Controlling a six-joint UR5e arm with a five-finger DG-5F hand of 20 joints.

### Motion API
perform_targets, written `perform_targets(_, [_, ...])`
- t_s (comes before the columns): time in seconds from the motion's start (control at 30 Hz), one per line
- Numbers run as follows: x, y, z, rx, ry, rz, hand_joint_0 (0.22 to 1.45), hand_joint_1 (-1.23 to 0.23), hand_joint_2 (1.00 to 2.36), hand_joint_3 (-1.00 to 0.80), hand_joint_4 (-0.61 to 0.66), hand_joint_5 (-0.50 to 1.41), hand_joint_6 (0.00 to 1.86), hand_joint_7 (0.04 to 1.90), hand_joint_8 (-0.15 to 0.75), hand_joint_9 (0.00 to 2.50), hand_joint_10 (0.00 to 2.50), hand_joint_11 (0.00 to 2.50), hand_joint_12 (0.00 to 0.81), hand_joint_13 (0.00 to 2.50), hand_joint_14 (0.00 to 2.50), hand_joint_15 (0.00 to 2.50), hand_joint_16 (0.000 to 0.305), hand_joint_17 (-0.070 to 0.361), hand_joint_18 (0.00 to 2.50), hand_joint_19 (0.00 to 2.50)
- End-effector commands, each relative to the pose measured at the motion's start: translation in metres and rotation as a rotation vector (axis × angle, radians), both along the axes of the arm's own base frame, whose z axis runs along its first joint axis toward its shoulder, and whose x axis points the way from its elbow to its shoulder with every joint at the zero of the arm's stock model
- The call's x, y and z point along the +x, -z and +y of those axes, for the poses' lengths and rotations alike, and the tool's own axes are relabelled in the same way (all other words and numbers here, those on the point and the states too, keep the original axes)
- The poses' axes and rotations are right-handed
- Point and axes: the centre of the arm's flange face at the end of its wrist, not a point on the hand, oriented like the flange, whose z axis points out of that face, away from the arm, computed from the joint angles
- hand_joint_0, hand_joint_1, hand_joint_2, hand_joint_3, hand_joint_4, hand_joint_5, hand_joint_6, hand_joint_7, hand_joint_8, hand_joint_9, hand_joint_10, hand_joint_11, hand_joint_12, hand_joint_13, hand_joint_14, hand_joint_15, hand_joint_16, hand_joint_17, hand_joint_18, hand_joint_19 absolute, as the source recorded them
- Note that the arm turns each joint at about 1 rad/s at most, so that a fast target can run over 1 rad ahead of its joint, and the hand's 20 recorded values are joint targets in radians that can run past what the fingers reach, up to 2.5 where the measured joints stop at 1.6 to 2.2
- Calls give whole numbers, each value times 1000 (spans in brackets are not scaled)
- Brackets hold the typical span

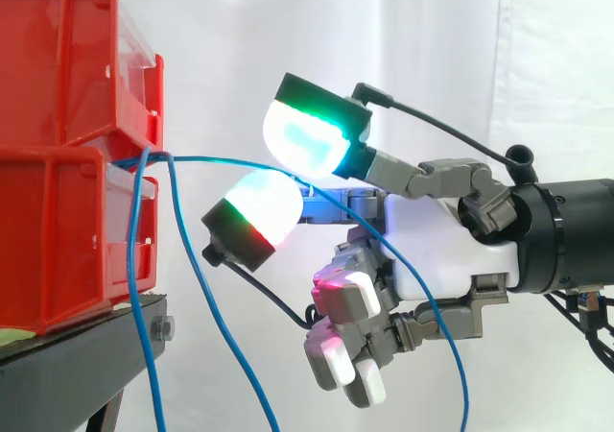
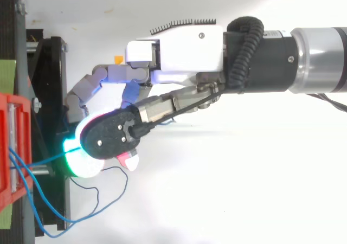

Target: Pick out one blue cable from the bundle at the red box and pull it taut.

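Two red boxes are stacked at the left on a black stand. A bundle of thin blue cables comes out between them. One blue cable runs nearly level from the box front to my hand, then drops in a loose arc in front of the palm. Two glowing fingertips close on this cable from above and below, just right of the boxes; the other fingers are curled under the palm. From above, the cable reaches from the red box to the green-lit pad.
Other blue cables hang slack from the boxes past the stand's edge and loop below the hand in the top view. A white curtain is behind. The arm enters from the right.
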Motion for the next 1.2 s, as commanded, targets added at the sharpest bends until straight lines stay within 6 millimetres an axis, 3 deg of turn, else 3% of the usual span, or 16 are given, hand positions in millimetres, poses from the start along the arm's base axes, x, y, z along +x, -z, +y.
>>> perform_targets(0.0, [0, 0, 0, 0, 0, -2, 599, -431, 1006, -438, -154, -115, 809, 993, 251, 1220, 32, 769, 370, 1012, 23, 603, 53, 119, 860, 826])
perform_targets(0.27, [0, -1, 0, 0, 0, -3, 590, -525, 1014, -297, -48, -135, 865, 945, 287, 1192, 31, 795, 387, 1007, 23, 612, 55, 124, 850, 820])
perform_targets(0.57, [0, 0, 1, 0, -1, -2, 592, -604, 1014, -303, -19, -154, 892, 869, 287, 1142, 32, 813, 385, 990, 25, 608, 56, 127, 850, 808])
perform_targets(1.17, [0, 0, 0, 0, 0, 2, 628, -757, 1018, -251, -288, -162, 911, 861, 207, 1158, 31, 791, 338, 971, 24, 600, 51, 114, 827, 810])
